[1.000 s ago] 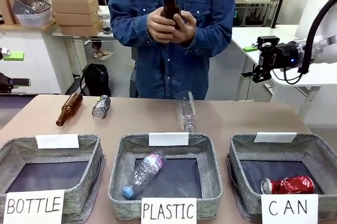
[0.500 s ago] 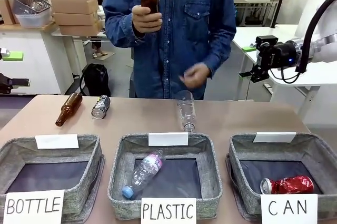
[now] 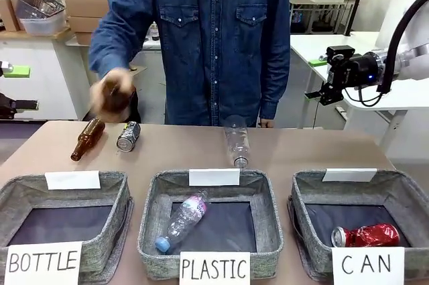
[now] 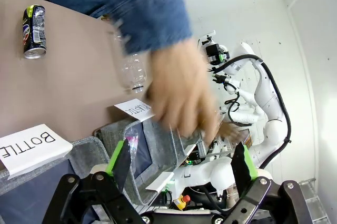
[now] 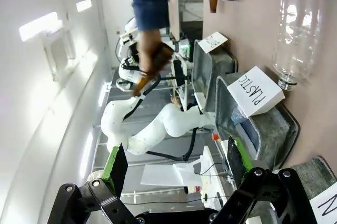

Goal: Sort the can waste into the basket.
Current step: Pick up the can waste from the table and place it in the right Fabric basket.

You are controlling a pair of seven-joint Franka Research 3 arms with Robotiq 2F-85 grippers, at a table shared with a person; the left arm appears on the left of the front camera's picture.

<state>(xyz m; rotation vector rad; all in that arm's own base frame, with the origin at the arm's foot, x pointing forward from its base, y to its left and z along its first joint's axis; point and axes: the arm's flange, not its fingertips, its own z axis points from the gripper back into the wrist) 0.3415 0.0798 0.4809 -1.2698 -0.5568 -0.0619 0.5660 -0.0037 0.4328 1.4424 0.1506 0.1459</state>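
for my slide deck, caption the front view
Hand holds a bottle; red can in CAN basket, dark can on table.

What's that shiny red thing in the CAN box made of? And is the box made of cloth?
The red can looks like thin metal: it is glossy and crumpled, with a silvery end. The basket looks like soft grey fabric, maybe felt. Its walls look fuzzy and sag a little, but I can't tell the exact cloth.

Table (image 3: 322, 151): baskets (image 3: 303, 198), brown bottle (image 3: 87, 139), clear bottle (image 3: 236, 141), can (image 3: 128, 135)
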